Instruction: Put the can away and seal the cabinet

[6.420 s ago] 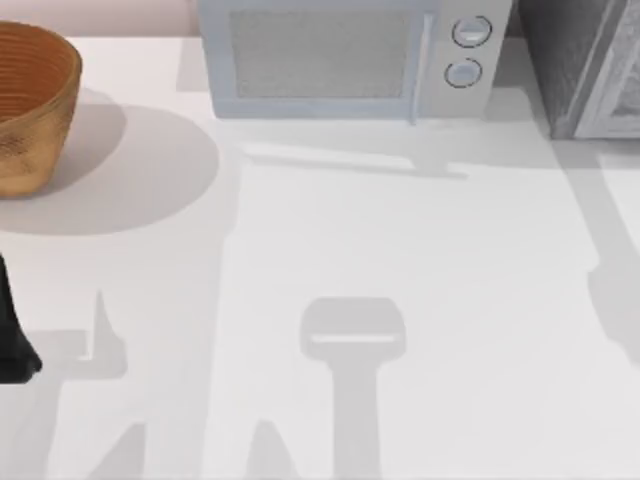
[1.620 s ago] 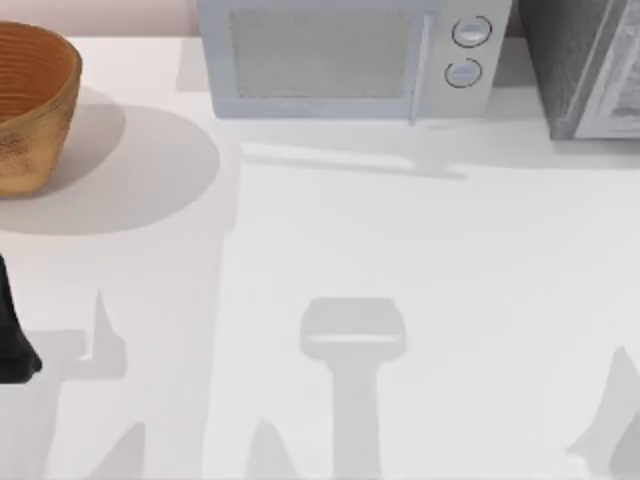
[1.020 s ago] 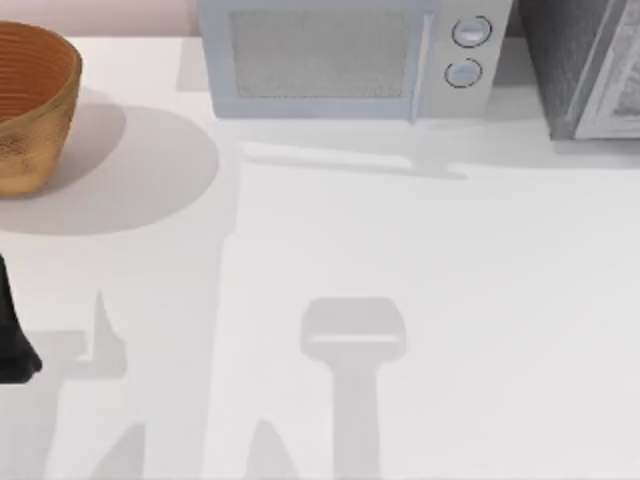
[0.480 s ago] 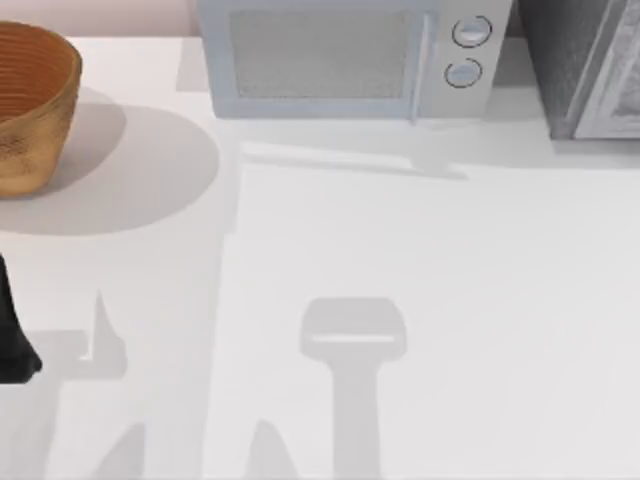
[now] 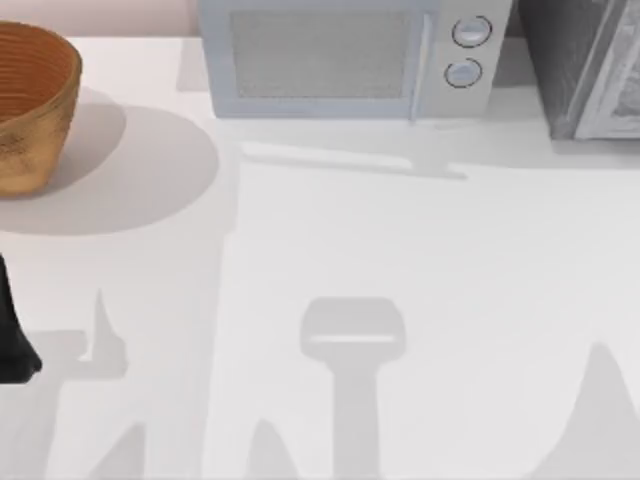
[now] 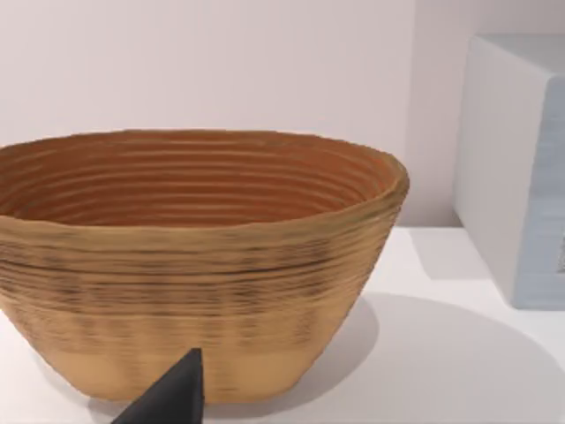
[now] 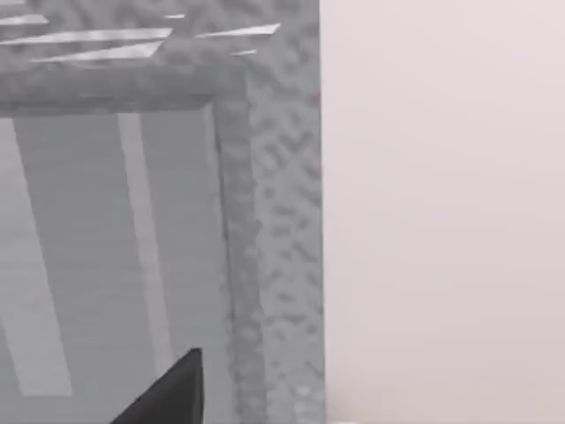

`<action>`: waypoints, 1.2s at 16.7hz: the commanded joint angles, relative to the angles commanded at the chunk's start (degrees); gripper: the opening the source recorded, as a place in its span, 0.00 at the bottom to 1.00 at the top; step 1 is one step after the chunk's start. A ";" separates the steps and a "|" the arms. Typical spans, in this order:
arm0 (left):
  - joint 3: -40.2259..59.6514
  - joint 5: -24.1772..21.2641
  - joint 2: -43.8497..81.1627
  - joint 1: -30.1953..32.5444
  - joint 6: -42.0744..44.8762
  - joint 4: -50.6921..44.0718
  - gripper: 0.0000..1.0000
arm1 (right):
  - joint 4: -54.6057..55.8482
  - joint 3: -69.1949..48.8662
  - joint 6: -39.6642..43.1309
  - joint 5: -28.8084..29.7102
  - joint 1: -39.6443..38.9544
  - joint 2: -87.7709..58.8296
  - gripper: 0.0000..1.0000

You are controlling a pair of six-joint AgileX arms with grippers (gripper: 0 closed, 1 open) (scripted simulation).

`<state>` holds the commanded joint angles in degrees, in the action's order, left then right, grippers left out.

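Your right pincer (image 7: 177, 393) shows as one dark fingertip at the lower edge of the right wrist view, so you cannot tell from it whether the jaws are wide or narrow. It faces the cabinet (image 7: 265, 221) closely: the dark speckled frame runs upright just beyond the fingertip, with the smoother, lighter grey door panel (image 7: 106, 247) inside that frame and a plain pale wall beyond the cabinet's outer edge.

Your left pincer (image 6: 172, 397) likewise shows one dark fingertip in the left wrist view, and you cannot tell its opening either. It points at the woven basket (image 6: 199, 265), which stands upright on the white table (image 6: 441, 353), with the pale side of the microwave (image 6: 516, 168) beyond it.

From above, your left arm (image 5: 12, 335) sits at the table's left edge. The basket (image 5: 30, 105) stands at the far left corner, the microwave (image 5: 345, 55) with two round knobs at the far middle, and the cabinet (image 5: 575, 60) at the far right corner, its door panel (image 5: 615, 85) angled at the edge. The table (image 5: 400, 250) between them carries shadows.
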<state>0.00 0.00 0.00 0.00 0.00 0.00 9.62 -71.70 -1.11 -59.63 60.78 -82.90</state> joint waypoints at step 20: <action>0.00 0.00 0.00 0.00 0.00 0.00 1.00 | -31.97 -27.99 -0.58 8.48 -9.66 6.53 1.00</action>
<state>0.00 0.00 0.00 0.00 0.00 0.00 -22.35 -99.69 -1.70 -51.15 51.13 -76.37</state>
